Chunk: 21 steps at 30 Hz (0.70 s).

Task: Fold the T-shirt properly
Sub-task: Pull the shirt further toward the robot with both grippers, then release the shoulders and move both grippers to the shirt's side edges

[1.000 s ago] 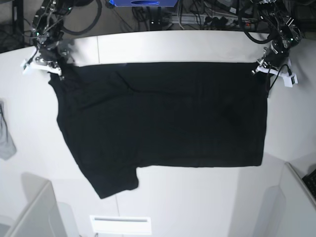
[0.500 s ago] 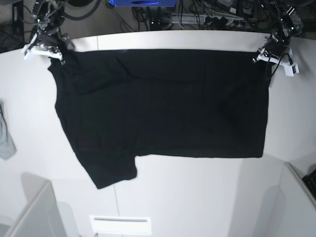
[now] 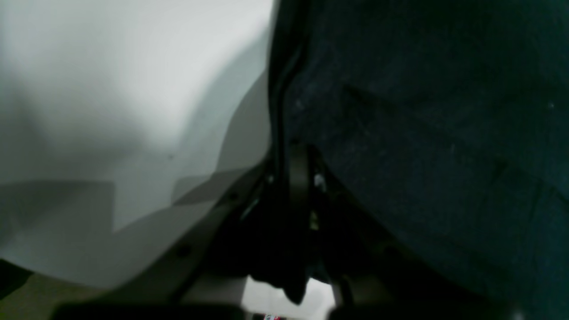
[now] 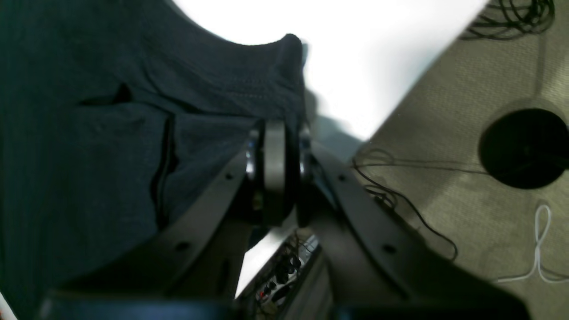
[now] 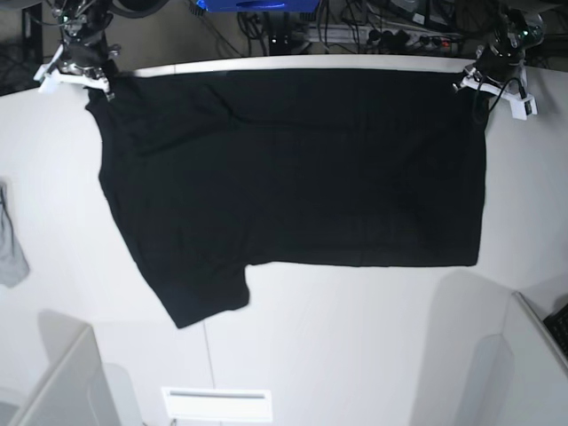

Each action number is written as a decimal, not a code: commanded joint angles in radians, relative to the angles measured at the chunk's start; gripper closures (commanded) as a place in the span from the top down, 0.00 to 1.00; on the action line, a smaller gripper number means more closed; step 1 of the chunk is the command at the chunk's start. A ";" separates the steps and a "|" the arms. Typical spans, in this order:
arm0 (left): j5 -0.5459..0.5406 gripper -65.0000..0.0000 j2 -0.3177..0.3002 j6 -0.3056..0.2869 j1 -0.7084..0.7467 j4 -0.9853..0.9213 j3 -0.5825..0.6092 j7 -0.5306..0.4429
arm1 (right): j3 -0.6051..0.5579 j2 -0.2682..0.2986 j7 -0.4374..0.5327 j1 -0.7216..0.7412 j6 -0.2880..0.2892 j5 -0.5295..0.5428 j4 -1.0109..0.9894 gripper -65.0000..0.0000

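T-shirt (image 5: pixel 293 177), black, spread flat; both grippers' fingers clamp its far corners.

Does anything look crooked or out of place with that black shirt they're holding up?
Mostly tidy: each gripper pinches a far corner of the T-shirt, stretched flat. One sleeve pokes out beyond the near edge, so the shape is lopsided. A small grey cloth lies apart at the table's edge.

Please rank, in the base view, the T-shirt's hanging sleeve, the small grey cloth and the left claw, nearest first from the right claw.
From the right claw:
1. Grey cloth, at the view's left edge.
2. T-shirt's sleeve, near edge.
3. Left claw, far corner on the view's right.
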 commanded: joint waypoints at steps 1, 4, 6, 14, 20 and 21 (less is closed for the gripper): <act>0.033 0.00 -0.004 0.015 0.025 0.002 -0.004 0.044 | 0.004 0.007 0.019 -0.005 0.004 0.006 0.016 0.00; 0.033 0.00 -0.004 0.015 0.028 0.002 -0.004 0.044 | 0.004 0.007 0.019 -0.014 0.004 0.006 0.019 0.00; 0.033 0.00 -0.004 0.015 0.028 0.002 -0.004 0.044 | 0.004 0.007 0.017 -0.017 0.004 0.006 0.019 0.00; 0.033 0.11 -0.007 0.015 0.042 0.011 -0.006 0.044 | 0.004 0.012 -0.021 -0.016 0.004 0.006 0.024 0.20; 0.033 0.70 -0.002 0.015 0.043 0.080 -0.036 0.044 | 0.038 0.007 -0.020 -0.014 0.004 0.006 0.024 0.33; 0.035 0.76 -0.001 0.015 0.042 0.094 -0.055 0.044 | 0.059 0.006 -0.021 -0.011 0.004 0.006 0.024 0.34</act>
